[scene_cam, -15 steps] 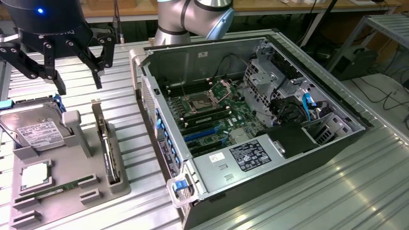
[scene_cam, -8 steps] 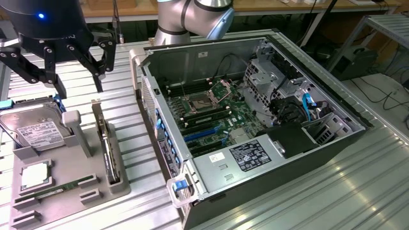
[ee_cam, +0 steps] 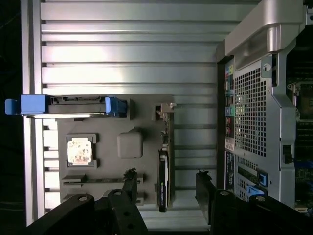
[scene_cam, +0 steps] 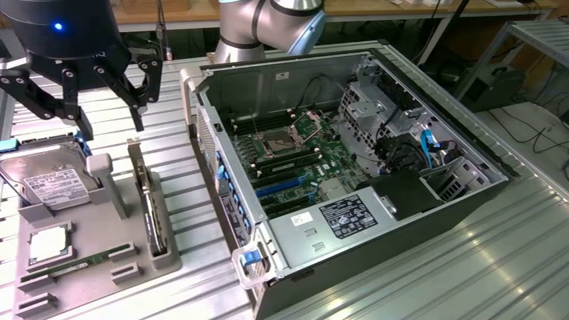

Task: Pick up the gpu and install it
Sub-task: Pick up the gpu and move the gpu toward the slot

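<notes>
End effector [scene_cam: 112,130] spread wide — above upright gpu [scene_cam: 149,207].

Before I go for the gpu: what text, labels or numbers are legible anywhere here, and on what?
No text here is legible.
Hard drive label: print too small.
Black label inside the case: white print too small.
White sticker beside it: blurred.
gpu edge: green mark, unreadable.
CPU top: markings unreadable.
</notes>
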Available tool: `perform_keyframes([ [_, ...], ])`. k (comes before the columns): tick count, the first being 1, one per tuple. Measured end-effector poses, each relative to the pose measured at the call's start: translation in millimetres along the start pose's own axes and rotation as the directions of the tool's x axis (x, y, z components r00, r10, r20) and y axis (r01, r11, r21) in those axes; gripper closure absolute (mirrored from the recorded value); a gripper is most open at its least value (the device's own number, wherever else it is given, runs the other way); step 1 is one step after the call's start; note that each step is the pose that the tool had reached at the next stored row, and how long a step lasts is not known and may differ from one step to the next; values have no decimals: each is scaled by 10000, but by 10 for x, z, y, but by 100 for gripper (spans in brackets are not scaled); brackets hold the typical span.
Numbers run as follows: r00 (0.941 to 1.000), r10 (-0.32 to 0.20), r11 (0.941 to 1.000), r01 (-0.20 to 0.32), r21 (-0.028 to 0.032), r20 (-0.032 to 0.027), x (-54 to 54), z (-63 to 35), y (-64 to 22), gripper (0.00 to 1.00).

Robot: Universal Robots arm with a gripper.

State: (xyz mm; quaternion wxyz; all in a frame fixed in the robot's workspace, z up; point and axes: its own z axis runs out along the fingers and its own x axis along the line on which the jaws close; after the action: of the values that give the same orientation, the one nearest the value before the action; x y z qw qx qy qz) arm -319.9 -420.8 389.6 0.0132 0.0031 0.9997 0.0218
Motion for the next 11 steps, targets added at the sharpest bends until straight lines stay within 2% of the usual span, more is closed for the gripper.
perform_keyframes([
  [11, 10000, -12, 10000, 12, -30, 0, 0, 18, -34, 40],
])
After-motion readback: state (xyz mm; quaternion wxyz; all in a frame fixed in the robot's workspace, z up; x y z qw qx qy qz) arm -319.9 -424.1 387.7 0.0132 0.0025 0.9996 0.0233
